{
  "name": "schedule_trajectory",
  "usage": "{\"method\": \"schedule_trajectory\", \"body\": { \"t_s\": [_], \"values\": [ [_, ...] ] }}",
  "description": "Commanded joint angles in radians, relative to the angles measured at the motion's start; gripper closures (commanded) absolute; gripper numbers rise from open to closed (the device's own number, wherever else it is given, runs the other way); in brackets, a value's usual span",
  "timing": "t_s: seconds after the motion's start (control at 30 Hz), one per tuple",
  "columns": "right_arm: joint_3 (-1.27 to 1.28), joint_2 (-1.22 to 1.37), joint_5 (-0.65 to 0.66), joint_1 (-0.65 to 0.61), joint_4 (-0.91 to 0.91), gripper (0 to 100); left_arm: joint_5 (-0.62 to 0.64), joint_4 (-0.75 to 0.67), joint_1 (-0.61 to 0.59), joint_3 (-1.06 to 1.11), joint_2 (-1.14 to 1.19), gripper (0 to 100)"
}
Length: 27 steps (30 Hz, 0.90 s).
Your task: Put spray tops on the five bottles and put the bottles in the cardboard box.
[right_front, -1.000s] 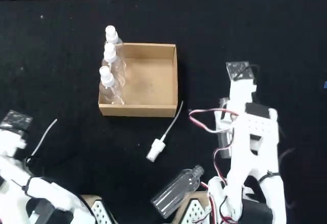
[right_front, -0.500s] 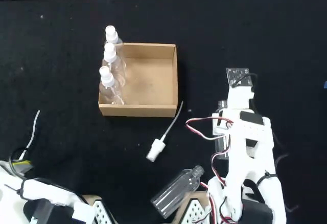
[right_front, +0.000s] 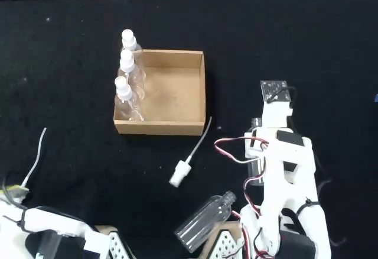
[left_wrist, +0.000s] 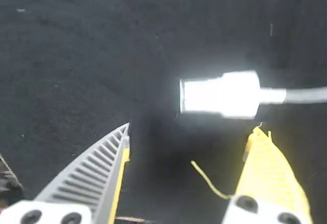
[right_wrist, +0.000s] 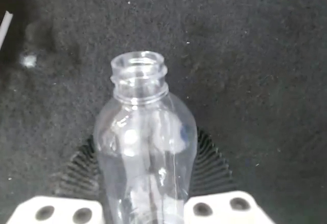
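Lying nearest, at the front edge of the black table point(right_front: 71, 81) between the two arms, an uncapped bottle point(right_front: 207, 219) rests on its side. Its open neck is aimed away and toward the right arm point(right_front: 283, 176). To the left, the left arm point(right_front: 53, 229) is folded low at the table's near corner. Its wrist view shows the left jaws spread wide and touching nothing. A spray top point(left_wrist: 219, 94) lies flat on the table just beyond and between the two tips, its thin tube running off to one side. From above, that tube shows as a white line slanting away from the arm.

The right jaws are pinching a held bottle point(right_wrist: 145, 147), clear and without a top. Its bare threaded neck stands free past the tips, and the ribbed pads point(right_wrist: 212, 162) press on its body from both sides.

Farther out, a second spray top point(right_front: 179, 172) lies loose on the table. Its head is toward the arms and its tube reaches to just beside the near right corner of the cardboard box point(right_front: 159, 128). The box sits open-topped in mid-table. Inside it, three capped bottles point(right_front: 125, 102) point(right_front: 131, 73) point(right_front: 130, 41) stand in a row against the left wall, each with a white spray top on. The last of them is at the far left corner.
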Motion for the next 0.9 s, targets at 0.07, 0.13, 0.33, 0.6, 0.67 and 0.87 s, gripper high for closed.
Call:
{"method": "schedule_trajectory", "body": {
  "t_s": [0.07, 0.13, 0.33, 0.6, 0.67, 0.87],
  "values": [
    [0.004, -0.045, 0.0, -0.009, -0.023, 98.8, 0.301, -0.086, 0.054, -0.147, 0.002, 67],
    [0.005, -0.045, 0.0, -0.009, -0.023, 98.8, 0.313, -0.178, 0.082, -0.119, 0.002, 67],
    [0.005, -0.045, 0.0, -0.009, -0.023, 98.8, 0.009, -0.333, 0.199, 0.035, 0.002, 67],
    [0.005, -0.045, -0.002, -0.009, -0.023, 98.8, -0.173, -0.427, 0.211, 0.068, 0.0, 67],
    [0.005, -0.045, -0.003, -0.009, -0.023, 98.8, -0.172, -0.457, 0.211, 0.065, 0.0, 67],
    [0.005, -0.045, -0.008, -0.009, -0.023, 98.8, -0.189, -0.595, 0.219, 0.087, 0.028, 67]
  ]
}}
